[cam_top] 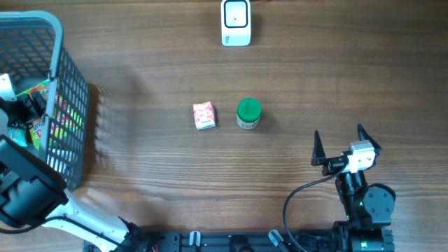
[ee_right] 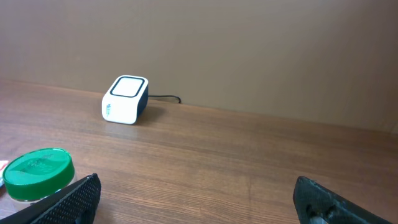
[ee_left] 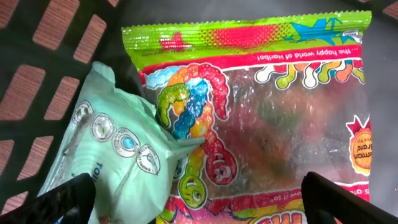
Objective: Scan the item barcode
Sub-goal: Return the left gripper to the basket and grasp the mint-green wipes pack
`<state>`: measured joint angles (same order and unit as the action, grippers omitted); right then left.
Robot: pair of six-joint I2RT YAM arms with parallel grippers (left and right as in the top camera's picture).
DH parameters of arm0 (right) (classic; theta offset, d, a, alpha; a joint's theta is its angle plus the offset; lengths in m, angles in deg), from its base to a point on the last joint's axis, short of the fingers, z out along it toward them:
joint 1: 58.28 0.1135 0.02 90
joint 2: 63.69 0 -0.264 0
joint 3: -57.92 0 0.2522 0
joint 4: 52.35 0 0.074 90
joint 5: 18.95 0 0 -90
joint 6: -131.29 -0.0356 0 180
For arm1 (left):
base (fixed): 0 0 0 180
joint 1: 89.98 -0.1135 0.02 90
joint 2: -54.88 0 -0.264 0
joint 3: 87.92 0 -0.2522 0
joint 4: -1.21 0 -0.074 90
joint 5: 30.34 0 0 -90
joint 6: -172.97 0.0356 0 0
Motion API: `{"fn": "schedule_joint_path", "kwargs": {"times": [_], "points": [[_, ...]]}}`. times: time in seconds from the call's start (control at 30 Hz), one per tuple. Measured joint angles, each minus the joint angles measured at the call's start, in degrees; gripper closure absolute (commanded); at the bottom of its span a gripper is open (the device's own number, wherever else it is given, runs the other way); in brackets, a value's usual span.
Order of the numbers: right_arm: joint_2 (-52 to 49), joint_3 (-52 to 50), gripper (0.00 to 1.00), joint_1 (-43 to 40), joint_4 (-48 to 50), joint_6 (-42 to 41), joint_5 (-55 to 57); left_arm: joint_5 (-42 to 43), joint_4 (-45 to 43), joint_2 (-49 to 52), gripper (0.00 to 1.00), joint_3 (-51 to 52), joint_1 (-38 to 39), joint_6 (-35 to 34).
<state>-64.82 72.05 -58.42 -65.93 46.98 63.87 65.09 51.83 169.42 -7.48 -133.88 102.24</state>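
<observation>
Left gripper [ee_left: 205, 199] is hanging open in the grey mesh basket [cam_top: 70, 105] at left edge of the table [cam_top: 350, 70], over the clear-fronted gummy-worm bag [ee_left: 267, 124]. Best pinching its top seam, missing the mint-green pouch [ee_left: 118, 143]; basket walls are crowding. Right gripper [cam_top: 338, 133] is idling open nr front-right corner; white scanner box [cam_top: 236, 22] is sitting at far edge.

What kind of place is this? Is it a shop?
Probably a pretend shop checkout on a wooden table: a small white scanner stands at the far edge, a grey basket holds a bag of gummy sweets, and a pink box and a green-lidded tub wait in the middle.
</observation>
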Motion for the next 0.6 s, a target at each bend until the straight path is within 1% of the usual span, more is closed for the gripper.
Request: {"fn": "schedule_joint_path", "kwargs": {"times": [0.07, 0.2, 0.27, 0.37, 0.47, 0.53, 0.6], "points": [[0.0, 0.0, 0.0, 0.0, 0.0, 0.0, 0.0, -3.5, -0.2, 0.0, 0.0, 0.0, 0.0, -1.0], [0.0, 0.0, 0.0, 0.0, 0.0, 0.0, 0.0, -15.9, -2.0, 0.0, 0.0, 0.0, 0.0, -5.1], [0.0, 0.0, 0.0, 0.0, 0.0, 0.0, 0.0, -19.2, -2.1, 0.0, 0.0, 0.0, 0.0, -6.3], [0.0, 0.0, 0.0, 0.0, 0.0, 0.0, 0.0, -21.6, -2.6, 0.0, 0.0, 0.0, 0.2, -7.0], [0.0, 0.0, 0.0, 0.0, 0.0, 0.0, 0.0, -21.9, -2.8, 0.0, 0.0, 0.0, 0.2, -7.0], [0.0, 0.0, 0.0, 0.0, 0.0, 0.0, 0.0, -21.9, -2.8, 0.0, 0.05, 0.0, 0.2, -7.0], [0.0, 0.0, 0.0, 0.0, 0.0, 0.0, 0.0, -21.9, -2.9, 0.2, 0.07, 0.0, 0.2, -7.0]]}}
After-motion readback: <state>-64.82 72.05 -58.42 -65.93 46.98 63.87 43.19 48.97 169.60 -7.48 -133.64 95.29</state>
